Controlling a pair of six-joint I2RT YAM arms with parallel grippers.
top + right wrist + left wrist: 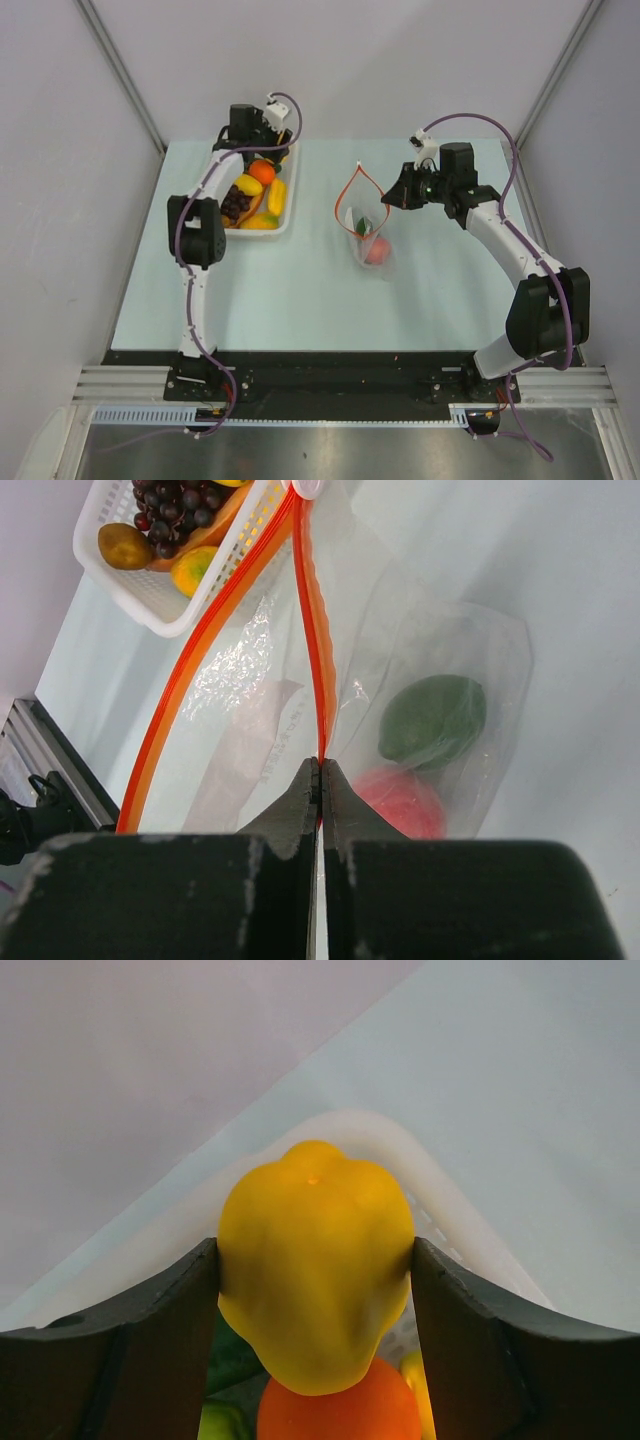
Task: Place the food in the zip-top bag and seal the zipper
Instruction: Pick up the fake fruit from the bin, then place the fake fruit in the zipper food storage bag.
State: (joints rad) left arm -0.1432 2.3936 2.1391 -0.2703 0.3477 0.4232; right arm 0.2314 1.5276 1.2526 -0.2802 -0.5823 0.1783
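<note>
In the left wrist view my left gripper (315, 1260) has both fingers pressed against the sides of a yellow toy pepper (312, 1220). The pepper sits over an orange fruit (340, 1412) at the far end of the white tray (288, 214). The clear zip-top bag (366, 228) lies mid-table with its mouth held open. My right gripper (391, 197) is shut on the red-orange zipper (312, 610) strip. Inside the bag (250, 680) lie a green food piece (432, 720) and a pink-red one (402, 802).
The tray also holds dark grapes (236, 203), an orange (262, 172) and yellow pieces (277, 195). Grey walls stand close to the table's left, right and far edges. The arm bases sit on a black rail at the near edge.
</note>
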